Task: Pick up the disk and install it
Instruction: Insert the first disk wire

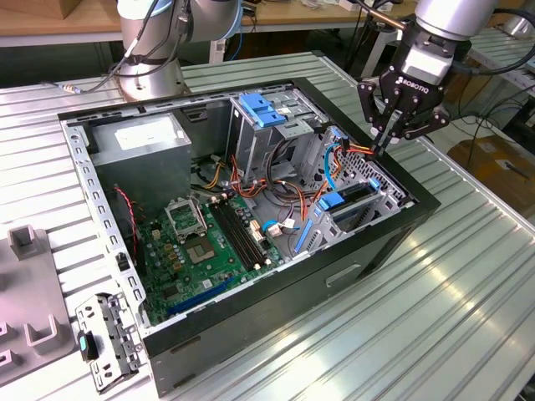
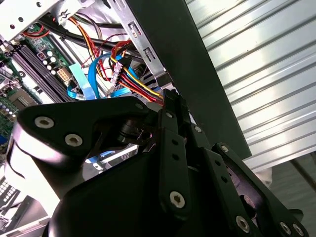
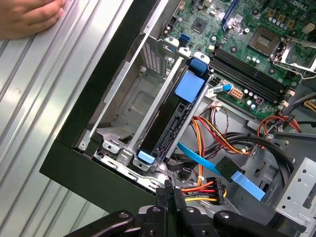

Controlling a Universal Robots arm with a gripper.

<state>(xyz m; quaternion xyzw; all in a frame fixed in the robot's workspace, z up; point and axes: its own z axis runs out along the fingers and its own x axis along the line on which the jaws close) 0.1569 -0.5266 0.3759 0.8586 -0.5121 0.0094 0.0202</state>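
The disk (image 1: 349, 203) stands on edge in a slot of the metal drive cage (image 1: 386, 194) at the case corner on the exterior view's right. In the first wrist view the disk (image 3: 189, 88) shows its blue plastic rail on top and a dark side below. My gripper (image 1: 382, 144) hangs just above that corner, a little beyond the cage, shut on a bundle of power wires. In the first wrist view the gripper (image 3: 168, 190) sits beside a black power plug (image 3: 217, 189) with red, yellow and orange wires. The second wrist view has the gripper (image 2: 171, 98) holding the same wires.
The open black computer case (image 1: 276, 322) lies on a ribbed metal table (image 1: 435, 317). Inside are a green motherboard (image 1: 201, 242), a grey power-supply box (image 1: 138, 144), a second cage with a blue latch (image 1: 262, 109) and loose cables. A person's hand (image 3: 27, 17) rests on the table beside the case.
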